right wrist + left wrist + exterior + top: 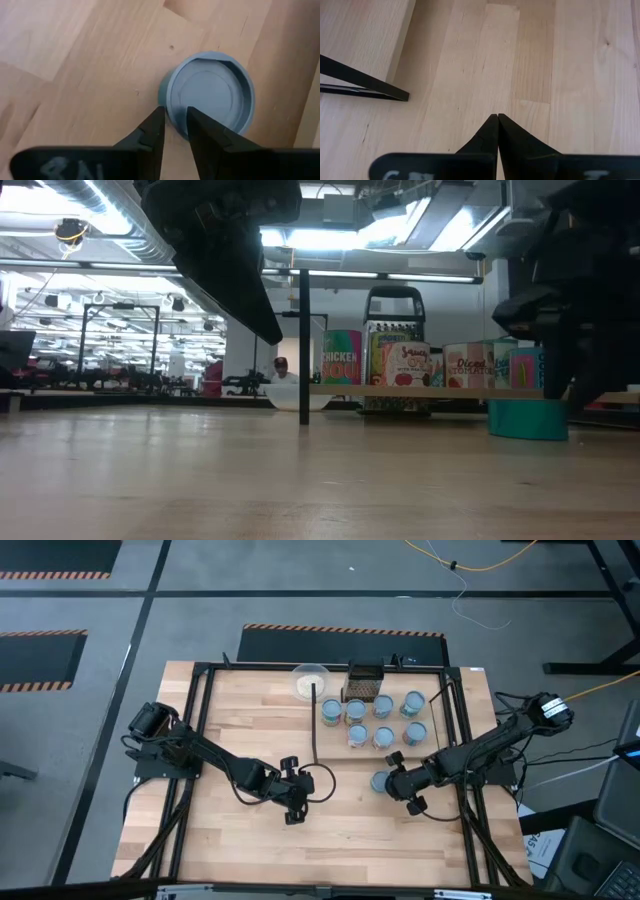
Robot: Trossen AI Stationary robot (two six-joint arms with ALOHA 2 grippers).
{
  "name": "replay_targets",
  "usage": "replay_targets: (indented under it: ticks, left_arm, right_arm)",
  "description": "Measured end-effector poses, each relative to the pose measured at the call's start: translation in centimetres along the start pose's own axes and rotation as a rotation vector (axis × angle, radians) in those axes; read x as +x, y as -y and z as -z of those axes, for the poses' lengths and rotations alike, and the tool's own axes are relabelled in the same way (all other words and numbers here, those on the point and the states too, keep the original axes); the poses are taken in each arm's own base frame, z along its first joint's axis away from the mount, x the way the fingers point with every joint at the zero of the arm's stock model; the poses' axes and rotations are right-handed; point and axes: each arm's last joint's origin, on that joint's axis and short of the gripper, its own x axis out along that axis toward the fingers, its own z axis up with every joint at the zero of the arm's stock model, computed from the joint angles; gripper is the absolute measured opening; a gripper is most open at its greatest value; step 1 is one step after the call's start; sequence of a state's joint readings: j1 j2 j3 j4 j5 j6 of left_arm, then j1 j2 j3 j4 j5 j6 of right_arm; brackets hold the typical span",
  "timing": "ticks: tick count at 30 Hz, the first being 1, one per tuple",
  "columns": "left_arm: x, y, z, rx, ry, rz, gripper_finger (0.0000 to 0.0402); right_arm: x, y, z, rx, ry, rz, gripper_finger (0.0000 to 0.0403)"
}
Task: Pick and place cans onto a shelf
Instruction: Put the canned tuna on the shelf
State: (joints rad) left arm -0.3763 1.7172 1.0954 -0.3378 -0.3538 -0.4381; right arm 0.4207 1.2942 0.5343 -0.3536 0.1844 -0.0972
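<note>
We see the right gripper (174,127) low over a lone can (210,92) that stands on the table (230,720), apart from the others and nearer the table's front right. Its jaws stand a little apart, straddling the can's near rim: one finger on the outer wall, the other just inside the lip of the top. From the side, that can (528,418) shows teal, and its base appears to rest on the wood (we cannot tell whether it is lifted at all).

Seven more cans (383,707) stand on the shelf (390,745), a pale board toward the table's far right, in rough rows. A dark grater (364,683) stands at the shelf's far edge, and a whitish bowl (310,681) sits just beside it to the left. A thin black bar (316,725) runs along the shelf's left side, between the two arms.

The left gripper (497,120) hangs over bare wood near the table's middle, jaws pressed tight together, holding nothing; the black bar's end lies near it.
</note>
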Motion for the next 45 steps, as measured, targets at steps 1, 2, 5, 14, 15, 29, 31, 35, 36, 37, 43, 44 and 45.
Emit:
replay_targets:
  ticks: [1,2,5,14,15,29,31,35,36,37,43,44,45]
  left_arm:
    - [0.0,0.0,0.0,0.000,0.000,0.000,0.0000]
    - [0.0,0.0,0.0,0.000,0.000,0.000,0.0000]
    - [0.0,0.0,0.0,-0.001,0.000,0.000,0.0000]
    - [0.0,0.0,-0.1,-0.006,0.011,0.004,0.0000]
    - [0.0,0.1,-0.2,-0.011,0.023,0.006,0.0000]
    - [-1.5,2.0,-4.3,0.116,0.461,0.178,0.0000]
    - [-2.4,1.8,-4.8,0.137,0.505,0.164,0.0000]
    - [-4.4,1.3,-5.5,0.171,0.570,0.099,0.0000]
    - [-5.0,1.1,-5.7,0.186,0.588,0.092,0.0000]
    - [-5.6,1.0,-5.9,0.203,0.604,0.086,0.0000]
    - [-10.1,0.2,-6.4,0.299,0.692,0.048,0.0000]
    - [-11.0,-0.1,-6.3,0.314,0.689,0.037,0.0000]
    - [-11.8,-0.2,-6.2,0.315,0.693,0.034,0.0000]
  right_arm:
    - [0.1,0.0,0.0,0.002,0.007,0.000,0.0086]
    - [0.1,0.0,0.1,0.005,0.014,0.001,0.0086]
    - [0.3,0.0,0.2,0.009,0.025,0.001,0.0084]
    - [0.4,-0.1,0.3,0.026,0.043,0.002,0.0012]
    - [0.4,-0.1,0.3,0.027,0.048,0.000,0.0010]
    - [-0.2,-0.1,-2.8,0.303,0.361,-0.170,0.0008]
    - [-0.6,0.0,-3.5,0.336,0.386,-0.174,0.0008]
    - [-1.8,0.5,-5.3,0.346,0.451,-0.166,0.0009]
    - [-2.1,0.6,-5.8,0.350,0.464,-0.151,0.0009]
    - [-2.4,0.8,-6.2,0.355,0.480,-0.137,0.0009]
    - [-4.0,2.8,-8.2,0.411,0.513,-0.033,0.0009]
    - [-4.2,3.2,-8.4,0.422,0.515,-0.018,0.0009]
    - [-4.4,3.7,-8.6,0.424,0.514,-0.005,0.0009]
